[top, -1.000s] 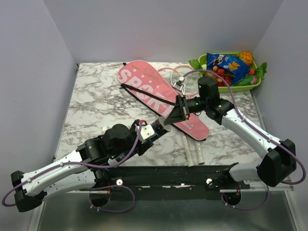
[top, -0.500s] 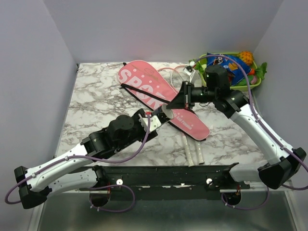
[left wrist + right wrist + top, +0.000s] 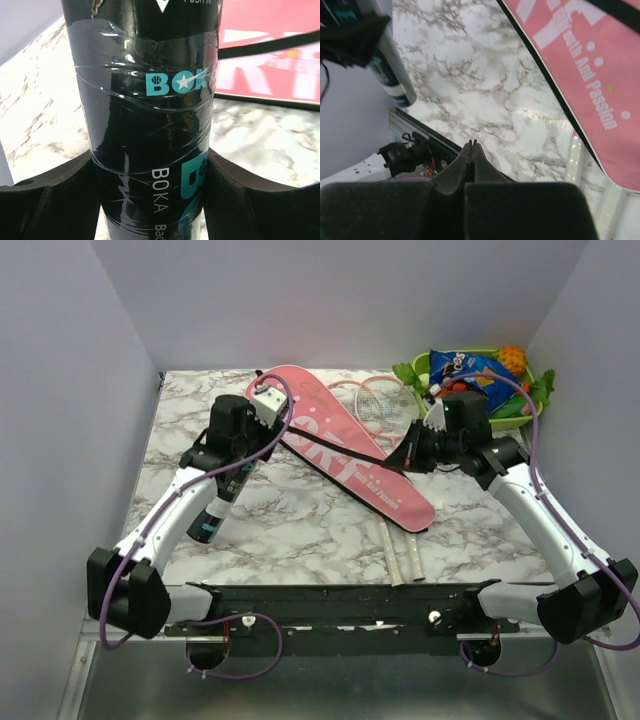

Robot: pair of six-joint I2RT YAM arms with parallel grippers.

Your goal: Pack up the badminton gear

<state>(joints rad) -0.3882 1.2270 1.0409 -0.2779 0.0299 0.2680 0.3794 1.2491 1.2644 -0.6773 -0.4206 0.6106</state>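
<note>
- Pink racket bag (image 3: pixel 345 455) lies slantwise across the bench (image 3: pixel 300 530): soft, floppy, probably light. I'd grab its black strap (image 3: pixel 300 432).
- Two rackets (image 3: pixel 385 400) sit under it, stiff; take the white handles (image 3: pixel 398 558).
- Dark tube (image 3: pixel 145 125), left side: slick, rigid, likely light. My left hand (image 3: pixel 150 200) is clamped round its middle.
- My right hand (image 3: pixel 471 149) is pinched together, empty.

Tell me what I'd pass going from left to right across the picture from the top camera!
dark tube → pink racket bag → green tray
</note>
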